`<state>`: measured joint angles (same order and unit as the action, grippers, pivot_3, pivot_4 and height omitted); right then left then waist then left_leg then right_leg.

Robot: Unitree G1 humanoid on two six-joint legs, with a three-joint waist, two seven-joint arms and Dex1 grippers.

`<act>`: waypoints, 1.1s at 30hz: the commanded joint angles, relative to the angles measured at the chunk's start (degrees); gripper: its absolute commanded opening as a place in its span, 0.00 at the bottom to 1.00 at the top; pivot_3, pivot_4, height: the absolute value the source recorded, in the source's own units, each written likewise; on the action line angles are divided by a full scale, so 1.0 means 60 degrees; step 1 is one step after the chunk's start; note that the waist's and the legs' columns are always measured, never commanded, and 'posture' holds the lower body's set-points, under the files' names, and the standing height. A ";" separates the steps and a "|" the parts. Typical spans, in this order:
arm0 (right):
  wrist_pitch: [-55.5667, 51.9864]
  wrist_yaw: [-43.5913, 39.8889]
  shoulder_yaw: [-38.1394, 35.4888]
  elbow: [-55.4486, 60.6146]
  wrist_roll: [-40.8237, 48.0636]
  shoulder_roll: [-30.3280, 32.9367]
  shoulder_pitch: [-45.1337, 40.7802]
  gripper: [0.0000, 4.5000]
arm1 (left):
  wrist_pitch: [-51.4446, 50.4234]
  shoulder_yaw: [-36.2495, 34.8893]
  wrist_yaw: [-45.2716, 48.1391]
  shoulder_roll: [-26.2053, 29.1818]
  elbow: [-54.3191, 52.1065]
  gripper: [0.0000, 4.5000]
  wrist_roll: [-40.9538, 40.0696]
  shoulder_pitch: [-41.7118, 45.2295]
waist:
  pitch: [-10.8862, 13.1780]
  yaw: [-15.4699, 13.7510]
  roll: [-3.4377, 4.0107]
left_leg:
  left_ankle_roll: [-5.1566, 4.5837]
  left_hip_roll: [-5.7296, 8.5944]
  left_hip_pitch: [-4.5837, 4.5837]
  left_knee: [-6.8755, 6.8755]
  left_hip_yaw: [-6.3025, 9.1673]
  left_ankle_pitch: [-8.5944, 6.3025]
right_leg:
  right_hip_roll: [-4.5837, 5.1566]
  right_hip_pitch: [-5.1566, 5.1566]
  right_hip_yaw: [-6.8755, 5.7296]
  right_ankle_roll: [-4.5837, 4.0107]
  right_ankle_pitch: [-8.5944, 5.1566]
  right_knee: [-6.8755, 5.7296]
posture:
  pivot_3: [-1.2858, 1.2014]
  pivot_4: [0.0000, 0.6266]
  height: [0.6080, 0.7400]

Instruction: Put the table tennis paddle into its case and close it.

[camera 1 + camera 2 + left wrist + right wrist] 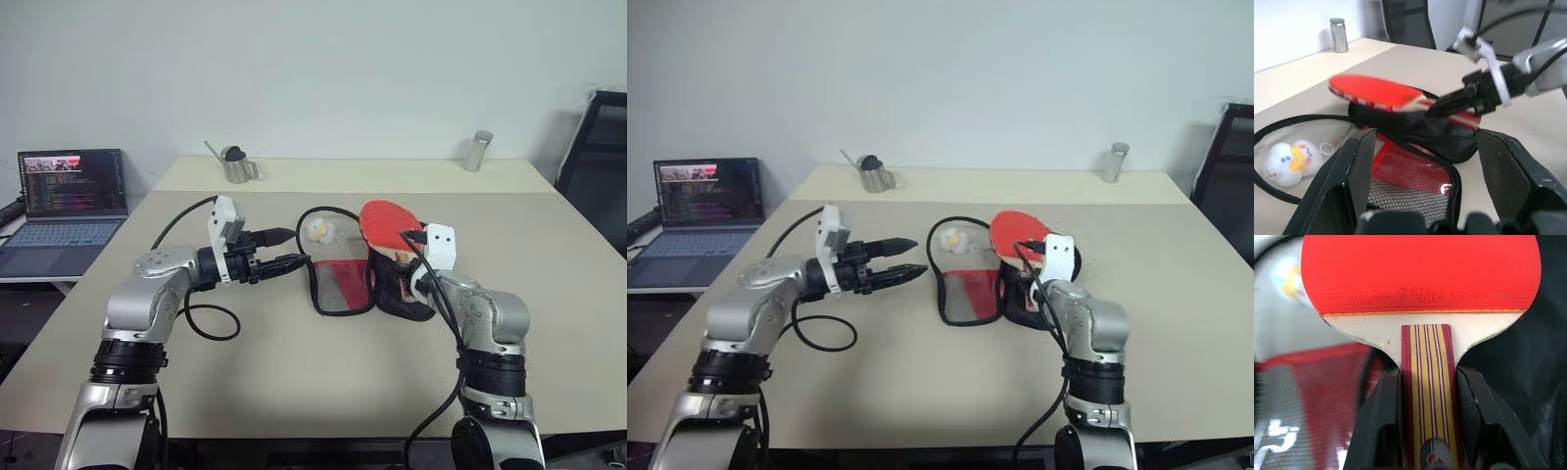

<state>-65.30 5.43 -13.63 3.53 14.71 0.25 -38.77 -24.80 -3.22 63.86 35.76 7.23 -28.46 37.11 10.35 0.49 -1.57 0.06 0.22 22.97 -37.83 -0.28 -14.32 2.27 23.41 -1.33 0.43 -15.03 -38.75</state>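
Resting in the right gripper (1427,406), paddle (1420,271) overhangs case (343,284).

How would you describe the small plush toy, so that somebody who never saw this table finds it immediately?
Start at the beige table and find the open case near its middle. The plush toy lies just behind the case's red mesh flap, inside the loop of black zip trim. Unlike its red and black neighbours, it is white, fluffy, with a yellow patch.
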 commanded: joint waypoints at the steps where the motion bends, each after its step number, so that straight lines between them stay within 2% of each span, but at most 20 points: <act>1: 0.1008 -0.0006 0.0195 -0.0296 -0.0313 0.0233 0.0031 0.24 | 0.0177 -0.0161 -0.0061 0.0021 -0.0327 0.77 -0.0023 0.0138 | 0.0000 0.0010 0.0000 | 0.0000 0.0000 0.0000 0.0000 -0.0001 0.0000 | 0.0000 0.0000 0.0000 0.0000 0.0000 0.0000 | 0.52 0.24 1.00; 14: 0.1799 0.0521 0.0490 -0.0942 -0.0982 0.0009 0.0455 0.24 | 0.0232 -0.0115 -0.0128 0.0009 -0.0357 0.77 0.0029 0.0125 | 0.0000 0.0179 0.0000 | 0.0000 -0.0002 -0.0002 0.0003 -0.0002 0.0000 | 0.0000 0.0003 0.0006 0.0000 -0.0001 -0.0004 | 0.52 0.24 1.00; 22: 0.1282 0.0652 0.0563 -0.0844 -0.1021 -0.0254 0.0498 0.24 | 0.0207 -0.0098 -0.0136 -0.0003 -0.0372 0.77 0.0063 0.0093 | -0.0001 0.0179 -0.0001 | 0.0000 -0.0003 -0.0003 0.0002 -0.0002 0.0000 | 0.0000 0.0002 0.0006 0.0000 -0.0001 -0.0005 | 0.52 0.24 1.00; 30: 0.0937 0.0883 0.0049 -0.0642 -0.0826 -0.0896 0.0459 0.24 | 0.0195 -0.0100 -0.0180 -0.0021 -0.0425 0.77 0.0073 0.0021 | -0.0001 0.0190 -0.0002 | 0.0000 -0.0007 -0.0004 0.0004 -0.0001 0.0000 | -0.0001 0.0003 0.0006 0.0000 -0.0001 -0.0005 | 0.52 0.24 1.00; 31: 0.0971 0.0942 -0.0029 -0.0629 -0.0826 -0.0964 0.0458 0.32 | 0.0195 -0.0100 -0.0186 -0.0020 -0.0430 0.77 0.0079 0.0011 | -0.0001 0.0191 -0.0002 | 0.0000 -0.0007 -0.0005 0.0004 -0.0002 0.0000 | -0.0001 0.0003 0.0006 0.0000 -0.0001 -0.0005 | 0.52 0.24 1.00; 33: 0.1060 0.0990 -0.0099 -0.0625 -0.0854 -0.1025 0.0436 0.32 | 0.0206 -0.0099 -0.0192 -0.0019 -0.0435 0.77 0.0091 -0.0017 | -0.0001 0.0191 -0.0002 | 0.0000 -0.0007 -0.0004 0.0005 -0.0001 0.0000 | -0.0001 0.0003 0.0006 0.0000 -0.0001 -0.0004 | 0.52 0.24 1.00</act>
<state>-58.82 10.96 -13.46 -1.00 8.40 -4.95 -36.37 -24.50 -3.18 63.00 35.55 6.97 -27.83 36.77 10.34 1.64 -1.58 0.06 0.18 22.94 -37.80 -0.29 -14.32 2.26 23.43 -1.29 0.43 -15.03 -38.77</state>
